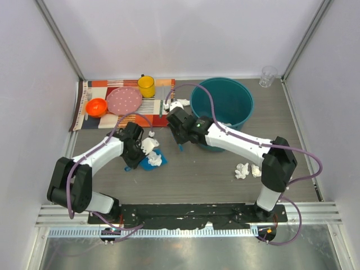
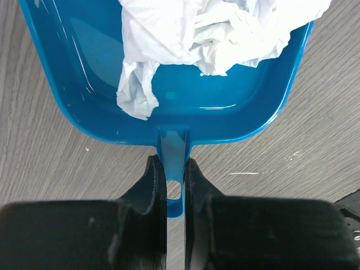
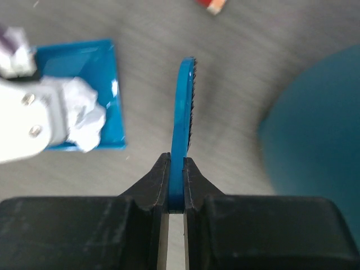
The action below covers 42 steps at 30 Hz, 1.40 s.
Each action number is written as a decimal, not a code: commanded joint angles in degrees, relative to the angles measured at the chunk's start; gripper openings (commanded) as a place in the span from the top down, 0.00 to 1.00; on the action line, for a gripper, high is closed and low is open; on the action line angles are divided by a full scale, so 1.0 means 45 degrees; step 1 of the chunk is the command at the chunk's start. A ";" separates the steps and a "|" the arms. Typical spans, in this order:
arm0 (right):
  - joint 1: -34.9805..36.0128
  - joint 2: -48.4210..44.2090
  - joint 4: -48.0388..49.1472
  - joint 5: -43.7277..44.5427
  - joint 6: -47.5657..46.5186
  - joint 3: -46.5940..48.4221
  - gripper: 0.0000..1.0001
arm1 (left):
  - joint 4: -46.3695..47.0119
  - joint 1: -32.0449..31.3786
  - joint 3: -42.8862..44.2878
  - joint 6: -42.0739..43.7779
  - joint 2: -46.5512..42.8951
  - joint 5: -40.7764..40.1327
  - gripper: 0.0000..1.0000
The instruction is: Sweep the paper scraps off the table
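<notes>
My left gripper (image 2: 175, 166) is shut on the handle of a blue dustpan (image 2: 185, 95) that lies flat on the table (image 1: 197, 174). Crumpled white paper scraps (image 2: 214, 28) sit in the pan. My right gripper (image 3: 177, 163) is shut on a blue brush (image 3: 183, 101), held on edge just right of the dustpan (image 3: 84, 56), bristles facing right. From above, the left gripper (image 1: 139, 158) and right gripper (image 1: 179, 136) are at mid-table. Two loose scraps (image 1: 242, 170) lie by the right arm's elbow, and another scrap (image 1: 179, 104) lies left of the teal bucket (image 1: 222, 104).
A striped placemat (image 1: 84, 90) at the back left carries an orange bowl (image 1: 96, 106), a pink plate (image 1: 124, 100) and a yellow cup (image 1: 147, 86). A clear glass (image 1: 268, 75) stands at the back right corner. The bucket sits close to the right of the right gripper.
</notes>
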 commanded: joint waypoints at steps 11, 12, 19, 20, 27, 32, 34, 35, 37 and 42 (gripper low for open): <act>-0.1978 0.1773 0.0039 0.4272 -0.2006 0.1863 0.99 | 0.0786 -0.0007 0.0003 -0.0298 0.0137 0.0299 1.00; -0.2018 0.1735 0.0039 0.4509 -0.2065 0.1785 0.99 | 0.0786 -0.0007 -0.0016 -0.0297 0.0156 0.0221 1.00; -0.3208 0.0975 0.0175 0.4981 -0.2222 0.0399 0.99 | 0.0845 0.0013 -0.0056 -0.0219 0.0059 0.0005 1.00; -0.3345 0.0915 0.0253 0.4883 -0.2319 0.0301 0.99 | 0.0864 0.0032 -0.0036 -0.0200 0.0078 0.0024 1.00; -0.3854 0.1168 0.1326 0.3614 -0.3821 0.0747 0.99 | 0.0864 0.0032 0.0217 -0.0239 0.0273 0.0024 1.00; -0.4166 0.2512 0.2636 0.3865 -0.5032 0.2386 0.99 | 0.0844 0.0052 0.0237 -0.0258 0.0215 0.0024 1.00; -0.4206 0.3665 0.2792 0.4236 -0.5307 0.3694 0.99 | 0.0864 0.0052 0.0199 -0.0258 0.0176 0.0044 1.00; -0.4283 0.4016 0.2870 0.4586 -0.5675 0.4124 0.99 | 0.0864 0.0052 0.0179 -0.0278 0.0156 0.0044 1.00; -0.4381 0.5208 0.2910 0.4842 -0.5971 0.5471 0.99 | 0.0883 0.0071 0.0140 -0.0258 0.0098 0.0044 1.00; -0.4694 0.7201 0.2871 0.4806 -0.7761 0.8398 0.99 | 0.0884 0.0110 0.0140 -0.0258 0.0059 0.0063 1.00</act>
